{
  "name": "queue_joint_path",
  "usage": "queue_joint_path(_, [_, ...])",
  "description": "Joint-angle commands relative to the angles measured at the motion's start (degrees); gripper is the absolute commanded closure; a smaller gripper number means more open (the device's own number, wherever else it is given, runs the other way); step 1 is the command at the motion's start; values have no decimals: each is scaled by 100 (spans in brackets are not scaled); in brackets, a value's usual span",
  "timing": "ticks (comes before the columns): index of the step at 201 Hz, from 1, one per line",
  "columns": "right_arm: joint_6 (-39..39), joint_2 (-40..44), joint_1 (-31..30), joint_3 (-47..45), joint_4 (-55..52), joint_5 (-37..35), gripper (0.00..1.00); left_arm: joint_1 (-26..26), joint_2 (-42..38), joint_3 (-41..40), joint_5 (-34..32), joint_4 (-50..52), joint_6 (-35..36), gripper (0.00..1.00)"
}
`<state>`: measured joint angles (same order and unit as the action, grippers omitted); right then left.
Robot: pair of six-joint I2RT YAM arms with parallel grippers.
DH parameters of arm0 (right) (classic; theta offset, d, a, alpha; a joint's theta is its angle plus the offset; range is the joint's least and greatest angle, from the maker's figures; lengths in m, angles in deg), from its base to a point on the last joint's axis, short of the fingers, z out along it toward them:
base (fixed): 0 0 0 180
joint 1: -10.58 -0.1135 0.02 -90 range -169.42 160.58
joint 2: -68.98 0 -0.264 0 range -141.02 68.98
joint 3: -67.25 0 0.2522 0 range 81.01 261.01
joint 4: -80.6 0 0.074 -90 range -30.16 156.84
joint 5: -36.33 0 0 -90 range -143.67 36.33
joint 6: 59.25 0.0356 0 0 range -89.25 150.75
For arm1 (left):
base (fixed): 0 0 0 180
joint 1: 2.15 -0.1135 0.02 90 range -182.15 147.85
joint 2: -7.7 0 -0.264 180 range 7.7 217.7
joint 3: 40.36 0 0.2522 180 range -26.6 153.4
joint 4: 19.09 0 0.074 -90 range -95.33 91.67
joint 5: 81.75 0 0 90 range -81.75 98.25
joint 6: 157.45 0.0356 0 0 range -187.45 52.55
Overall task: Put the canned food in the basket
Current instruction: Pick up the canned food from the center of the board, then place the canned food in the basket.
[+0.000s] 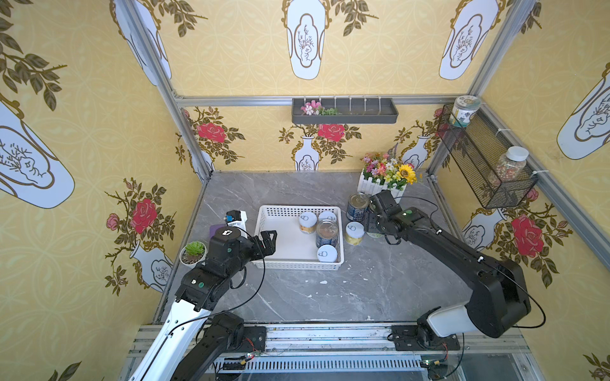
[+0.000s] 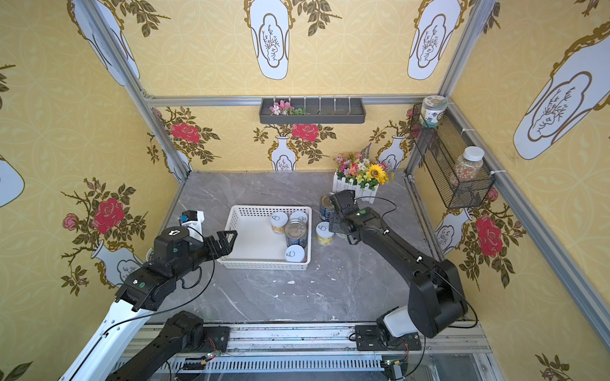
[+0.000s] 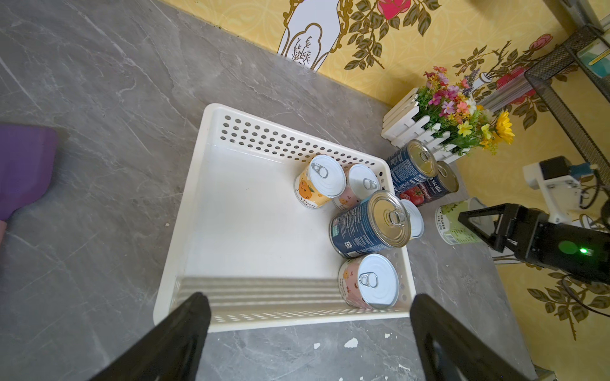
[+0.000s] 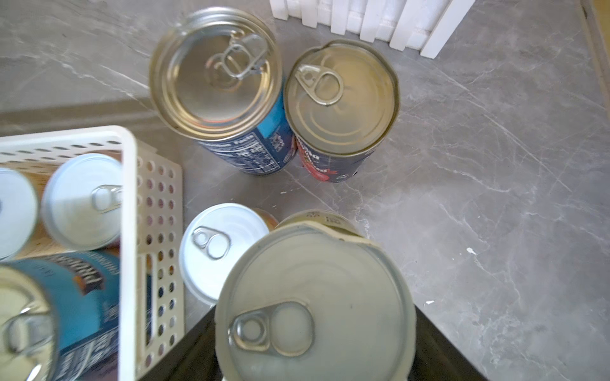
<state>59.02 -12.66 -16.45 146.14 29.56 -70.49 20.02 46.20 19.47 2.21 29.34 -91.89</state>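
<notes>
Left arm [image 1: 211, 280]: black housings, white link [image 1: 161, 343] far behind left end effector [image 1: 270, 243], round cap with white logo [image 1: 227, 232], green dot [image 1: 201, 284], thin black cable [image 1: 260, 287] looping alongside. Right arm [image 1: 462, 260]: black, white link [image 1: 445, 321] farthest from right end effector [image 4: 313, 313], green dot [image 1: 408, 212] just behind it. Fingers [image 3: 185, 330]: black hollow triangular frames. Base plates [image 1: 425, 343] black, red wires.

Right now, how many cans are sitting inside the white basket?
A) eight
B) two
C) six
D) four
D: the basket holds one blue metal can and three white-lidded cans.
</notes>
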Motion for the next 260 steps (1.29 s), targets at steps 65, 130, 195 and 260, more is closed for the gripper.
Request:
queue_joint_path(65, [336,582,-1921,908,-610,-1203,28,-120,-1,-38,103,-136,33,0])
queue_joint_path(130, [404,-282,-3509,1902,-689,-1753,28,-530,-138,-63,218,-189,58,0])
queue_joint_path(195, [235,-1250,-4030,2311,19,-1201,28,-556,-155,-65,172,-169,50,0])
queue_joint_path(260, [221,-2597,-3796,2874,310,-844,28,-561,-202,-62,147,-162,58,0])
